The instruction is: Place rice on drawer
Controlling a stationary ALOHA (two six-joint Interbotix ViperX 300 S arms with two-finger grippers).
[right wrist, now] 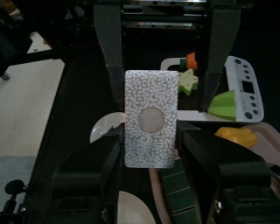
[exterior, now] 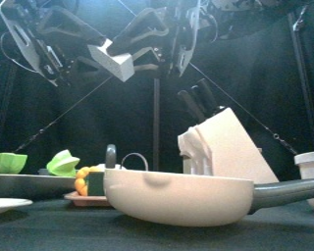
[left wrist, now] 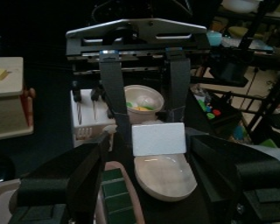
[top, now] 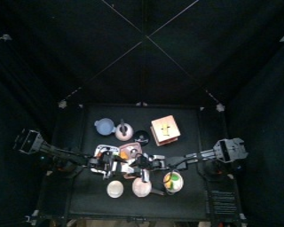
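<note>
The rice packet (exterior: 118,61) is a white, speckled block, held high above the table between both grippers. In the right wrist view the rice packet (right wrist: 150,118) stands lengthwise between my right gripper's (right wrist: 150,162) jaws, which close on its sides. In the left wrist view its plain white side (left wrist: 157,140) sits between my left gripper's (left wrist: 154,162) jaws, with the right arm facing. From above, both grippers meet at the table's middle (top: 130,154). The drawer (top: 166,129), a light-tan cabinet, stands behind and to the right; it also shows in the left wrist view (left wrist: 8,92).
A large cream pan (exterior: 173,196) stands close at the front edge. Green toy food (exterior: 62,162) and yellow pieces (exterior: 87,181) lie front left, and a white cup (exterior: 310,167) stands at the right. From above, a grey-blue bowl (top: 104,126) sits back left, and a bowl of toy food front right.
</note>
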